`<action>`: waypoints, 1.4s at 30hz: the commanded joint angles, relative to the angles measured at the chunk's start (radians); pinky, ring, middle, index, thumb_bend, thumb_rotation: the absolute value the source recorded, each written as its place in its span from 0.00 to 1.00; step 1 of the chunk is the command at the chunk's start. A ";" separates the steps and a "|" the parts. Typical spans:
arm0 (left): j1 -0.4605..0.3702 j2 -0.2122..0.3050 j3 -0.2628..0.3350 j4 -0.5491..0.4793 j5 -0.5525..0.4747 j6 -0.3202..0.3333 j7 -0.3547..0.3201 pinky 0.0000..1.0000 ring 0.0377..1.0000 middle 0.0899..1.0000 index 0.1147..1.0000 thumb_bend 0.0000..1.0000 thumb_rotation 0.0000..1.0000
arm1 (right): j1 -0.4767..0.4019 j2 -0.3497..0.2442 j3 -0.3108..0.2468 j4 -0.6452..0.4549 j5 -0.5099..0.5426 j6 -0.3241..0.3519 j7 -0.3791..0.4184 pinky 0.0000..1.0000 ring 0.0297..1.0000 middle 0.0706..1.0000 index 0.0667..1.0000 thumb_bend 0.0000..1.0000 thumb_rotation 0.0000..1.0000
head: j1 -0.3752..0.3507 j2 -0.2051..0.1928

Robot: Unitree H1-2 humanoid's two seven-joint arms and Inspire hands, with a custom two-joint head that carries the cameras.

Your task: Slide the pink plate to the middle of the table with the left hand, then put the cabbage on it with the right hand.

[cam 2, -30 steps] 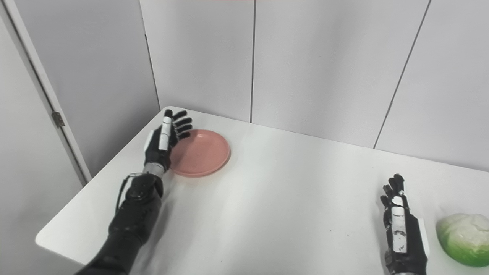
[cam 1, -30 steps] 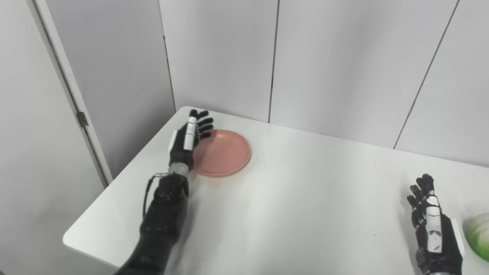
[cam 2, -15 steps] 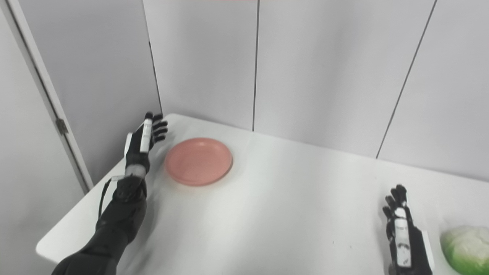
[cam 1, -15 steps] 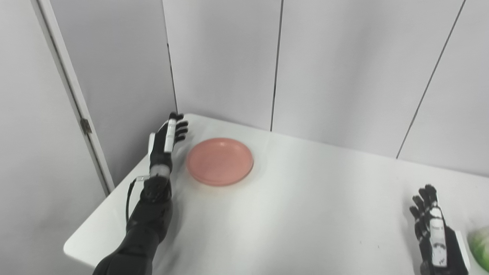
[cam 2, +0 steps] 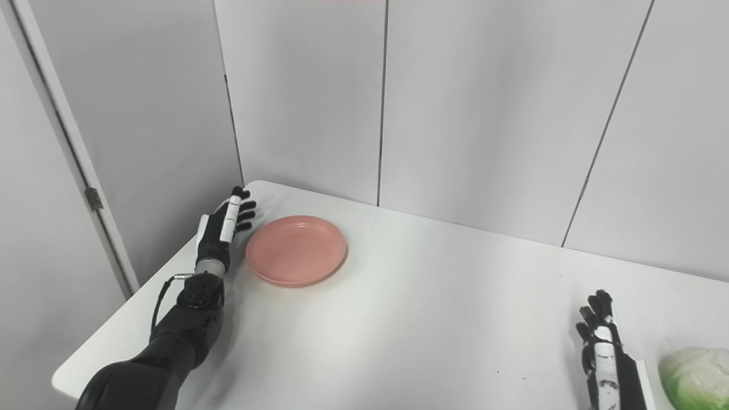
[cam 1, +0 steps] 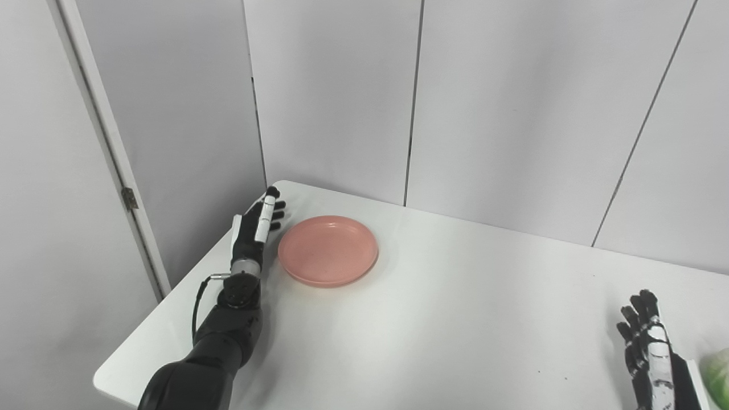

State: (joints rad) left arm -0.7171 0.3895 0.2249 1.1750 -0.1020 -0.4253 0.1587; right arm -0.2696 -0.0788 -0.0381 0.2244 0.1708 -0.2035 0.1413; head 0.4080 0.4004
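Note:
The pink plate (cam 1: 328,249) lies flat on the white table (cam 1: 455,319), near its far left corner. My left hand (cam 1: 254,230) is open, on edge, with fingers pointing away, just left of the plate's rim; a narrow gap shows between them. My right hand (cam 2: 607,359) is open at the bottom right, its back facing the cabbage (cam 2: 695,377), which lies green and white on the table just to its right. In the left eye view only the cabbage's edge (cam 1: 719,376) shows.
Grey wall panels (cam 1: 512,114) stand right behind the table's far edge. A door frame with a hinge (cam 1: 130,197) is at the left, beyond the table's left edge.
My left hand has pulled off the plate's left rim to the left and then settled close beside it. The camera has tilted up, so the whole scene sits lower. The right hand has stayed put.

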 commanded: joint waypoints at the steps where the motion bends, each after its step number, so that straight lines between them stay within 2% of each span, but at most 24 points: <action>1: -0.063 -0.005 -0.003 0.003 -0.012 -0.041 -0.032 0.78 0.77 0.76 0.75 0.74 1.00 | 0.034 -0.002 -0.004 0.006 -0.006 0.014 -0.005 1.00 1.00 1.00 1.00 0.53 0.98 | -0.002 0.003; 5: -0.078 -0.029 -0.003 0.037 -0.032 -0.043 -0.071 0.78 0.77 0.75 0.75 0.78 1.00 | 0.037 -0.002 -0.002 -0.007 -0.003 0.029 -0.004 1.00 1.00 1.00 1.00 0.54 0.98 | -0.005 0.010; 11: -0.088 -0.069 -0.011 0.040 -0.058 -0.026 -0.138 0.88 0.82 0.78 0.77 0.82 1.00 | 0.036 0.007 -0.004 -0.003 -0.019 0.022 -0.017 1.00 1.00 1.00 1.00 0.54 0.96 | -0.020 0.019; 14: -0.089 -0.092 -0.019 0.025 -0.062 -0.023 -0.143 0.85 0.81 0.76 0.76 0.82 1.00 | 0.034 0.011 -0.004 -0.002 -0.022 0.022 -0.020 1.00 1.00 1.00 1.00 0.52 0.96 | -0.024 0.023; 18: -0.094 -0.130 -0.010 -0.002 -0.099 0.010 -0.195 0.86 0.81 0.77 0.76 0.84 1.00 | 0.027 0.013 -0.002 0.022 -0.023 -0.007 -0.017 1.00 1.00 1.00 1.00 0.53 0.95 | -0.051 0.031; 21: -0.098 -0.152 -0.012 -0.014 -0.106 0.018 -0.211 0.86 0.81 0.76 0.75 0.86 1.00 | 0.025 0.014 0.000 0.025 -0.022 -0.011 -0.013 1.00 1.00 1.00 1.00 0.53 0.95 | -0.065 0.039; 25: -0.095 -0.190 -0.014 -0.044 -0.119 0.040 -0.242 0.86 0.80 0.76 0.74 0.86 1.00 | 0.025 0.015 0.005 0.022 -0.034 -0.009 -0.017 1.00 1.00 1.00 1.00 0.56 0.93 | -0.091 0.053; 33: -0.068 -0.255 -0.030 -0.092 -0.115 0.042 -0.281 0.84 0.79 0.76 0.74 0.84 1.00 | 0.025 0.038 0.012 0.006 -0.062 0.007 -0.040 1.00 1.00 1.00 1.00 0.65 0.91 | -0.190 0.096; 37: -0.032 -0.296 -0.042 -0.150 -0.124 0.060 -0.311 0.83 0.79 0.76 0.75 0.83 1.00 | 0.029 0.057 0.017 -0.012 -0.084 0.014 -0.063 1.00 0.99 0.99 1.00 0.63 0.90 | -0.278 0.126; 42: 0.019 -0.329 -0.058 -0.246 -0.118 0.107 -0.319 0.83 0.79 0.76 0.74 0.82 1.00 | 0.023 0.075 0.025 -0.013 -0.100 0.015 -0.078 1.00 0.99 0.99 1.00 0.63 0.89 | -0.350 0.149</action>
State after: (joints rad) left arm -0.6916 0.0690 0.1744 0.9539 -0.2115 -0.3255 -0.1471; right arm -0.2596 -0.0232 -0.0199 0.2003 0.0707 -0.1759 0.0687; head 0.0571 0.5491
